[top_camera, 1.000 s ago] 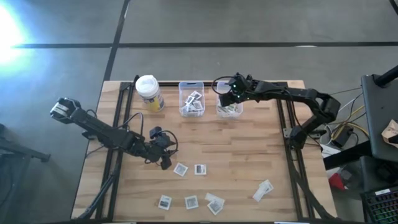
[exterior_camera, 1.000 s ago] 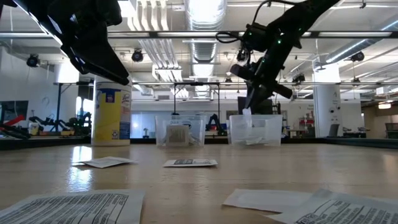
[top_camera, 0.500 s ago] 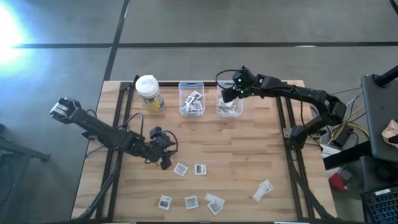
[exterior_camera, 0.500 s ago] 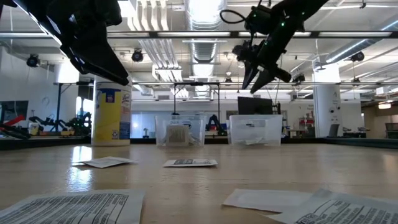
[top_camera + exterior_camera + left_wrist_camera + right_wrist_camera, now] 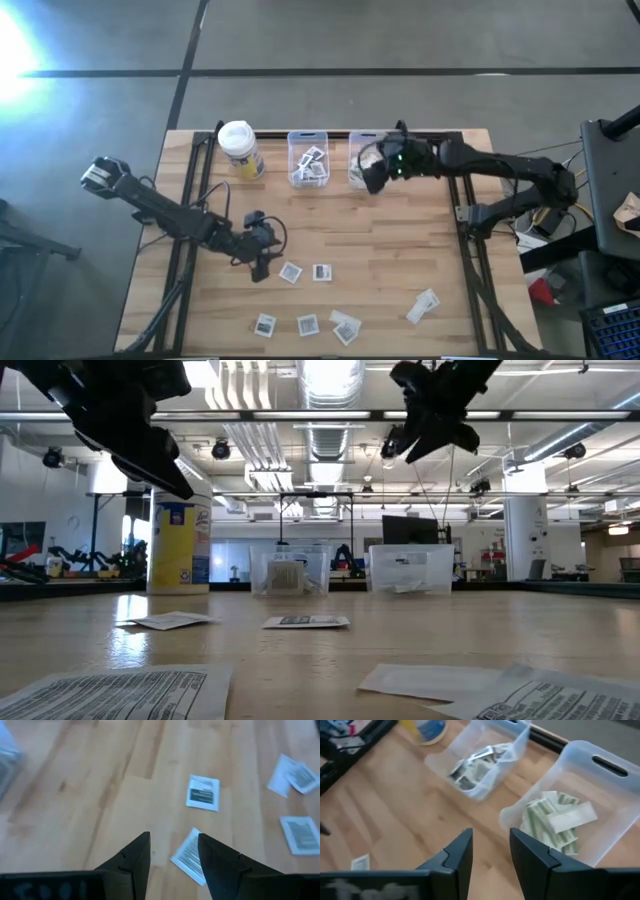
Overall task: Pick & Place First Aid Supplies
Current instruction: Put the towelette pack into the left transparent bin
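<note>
1. Toward the desk's point(image 5: 400, 240) left-centre: left gripper point(image 5: 258, 268) hangs low, fingers point(image 5: 135, 857) slightly parted, holding nothing; a square packet point(image 5: 189, 856) lies on the wood just beyond its tips.
2. Along the desk's front edge and centre: loose first aid packets point(image 5: 320, 272) scattered, one narrow strip point(image 5: 423, 305) toward the front right corner.
3. At the back edge: yellow container point(image 5: 240, 150), then two clear bins; left bin point(image 5: 308, 160) holds square packets, right bin point(image 5: 580, 815) holds greenish strips.
4. Over the right bin's front edge: right gripper point(image 5: 372, 180), fingers point(image 5: 457, 855) a little apart, empty.
</note>
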You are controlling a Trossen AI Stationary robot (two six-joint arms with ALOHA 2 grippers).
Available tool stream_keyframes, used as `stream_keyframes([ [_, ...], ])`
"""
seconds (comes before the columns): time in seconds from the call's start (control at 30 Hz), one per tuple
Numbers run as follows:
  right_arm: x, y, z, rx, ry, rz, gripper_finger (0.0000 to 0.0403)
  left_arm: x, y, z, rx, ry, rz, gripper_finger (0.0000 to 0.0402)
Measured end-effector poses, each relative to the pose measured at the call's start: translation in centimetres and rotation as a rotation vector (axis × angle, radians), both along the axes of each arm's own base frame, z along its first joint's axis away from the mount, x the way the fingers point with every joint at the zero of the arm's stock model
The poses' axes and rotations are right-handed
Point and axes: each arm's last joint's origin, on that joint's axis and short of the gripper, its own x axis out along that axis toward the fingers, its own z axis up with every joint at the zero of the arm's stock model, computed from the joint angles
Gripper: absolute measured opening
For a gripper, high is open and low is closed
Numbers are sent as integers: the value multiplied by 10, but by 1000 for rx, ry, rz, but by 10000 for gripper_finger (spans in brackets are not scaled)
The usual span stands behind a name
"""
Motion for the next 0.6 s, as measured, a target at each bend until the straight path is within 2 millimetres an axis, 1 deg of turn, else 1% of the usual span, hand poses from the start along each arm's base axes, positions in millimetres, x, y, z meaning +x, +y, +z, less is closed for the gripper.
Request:
stream_keyframes([
  [0.17,4,33,3,-24,-20,76,119,-5,-13,-1,-59,28,-117,159],
  [0.27,6,49,3,-23,-24,123,115,-10,-24,-1,-101,46,-190,159],
  [0.43,10,68,-1,16,-27,149,107,-19,-39,-1,-157,65,-248,159],
  [0.6,16,83,-8,51,-13,167,100,-19,-43,-1,-161,58,-253,159],
])
